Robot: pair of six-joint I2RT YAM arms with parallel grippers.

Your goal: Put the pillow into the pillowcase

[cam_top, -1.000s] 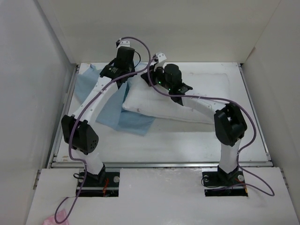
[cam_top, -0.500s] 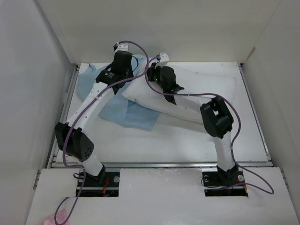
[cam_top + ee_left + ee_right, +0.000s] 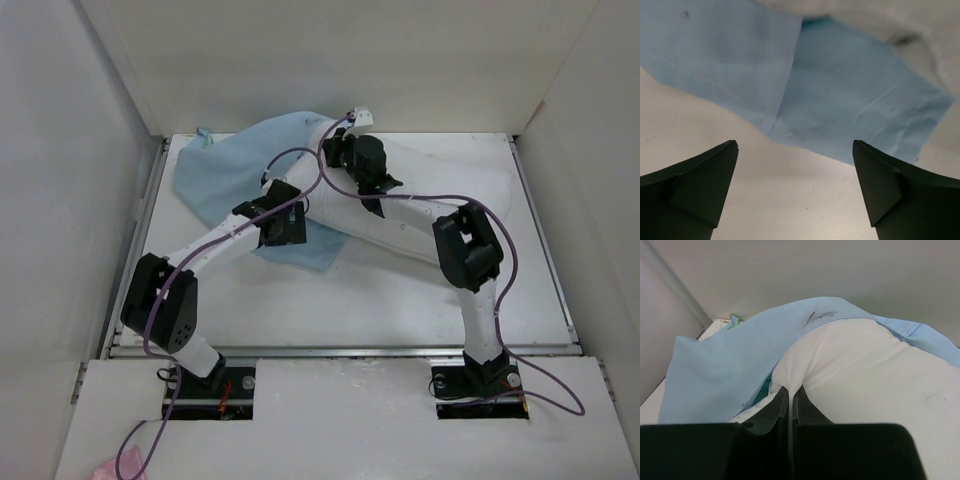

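Pillowcase point(image 3: 225, 170) draped over pillow point(image 3: 440, 190) far-left end.

The white surface point(image 3: 400, 300) sits boxed in by plain pale panels: a back wall point(image 3: 400, 60), a left wall point(image 3: 60, 200) and a right wall point(image 3: 600, 200), all bare. A thin metal strip runs along each side of the surface, one on the left point(image 3: 150, 200) and one on the right point(image 3: 540, 230). A metal rail point(image 3: 340, 350) crosses its near edge. On this side of the rail lies a flat white board point(image 3: 340, 420). At the board's near left corner something small and pink point(image 3: 105, 470) lies crumpled, too small to make out. Up close the surface point(image 3: 795, 200) looks faintly scuffed.
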